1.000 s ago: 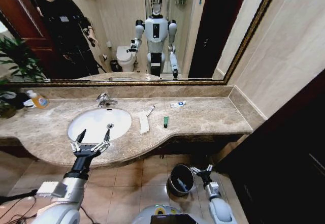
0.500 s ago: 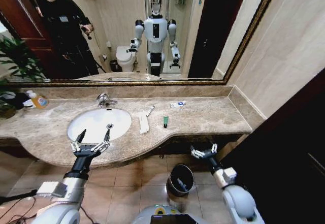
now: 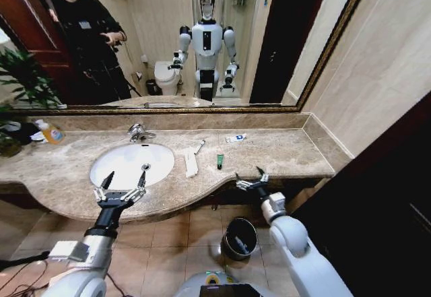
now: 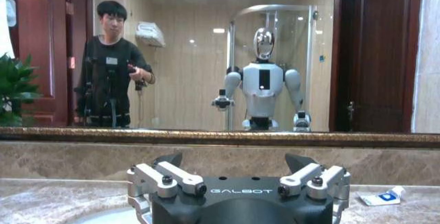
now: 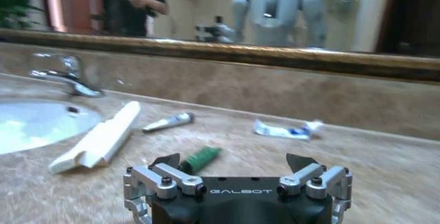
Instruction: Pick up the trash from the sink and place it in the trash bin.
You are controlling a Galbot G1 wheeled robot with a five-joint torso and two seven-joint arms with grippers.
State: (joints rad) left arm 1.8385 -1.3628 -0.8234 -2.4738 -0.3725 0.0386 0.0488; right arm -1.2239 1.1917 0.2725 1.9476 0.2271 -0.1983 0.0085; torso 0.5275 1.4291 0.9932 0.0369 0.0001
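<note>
Two grippers are in view, both with fingers spread apart and holding nothing. The left gripper hovers at the near rim of the sink. The right gripper is level with the counter's front edge, above the trash bin on the floor.

Just beyond it lies the dark green mini tube, long axis running near to far. The long white packet lies beside the basin, likewise pointing away. Farther back rest a small tube and a white sachet.

Risk, as judged: a low approach could strike the counter edge, or nudge the tube so it rolls aside.
</note>
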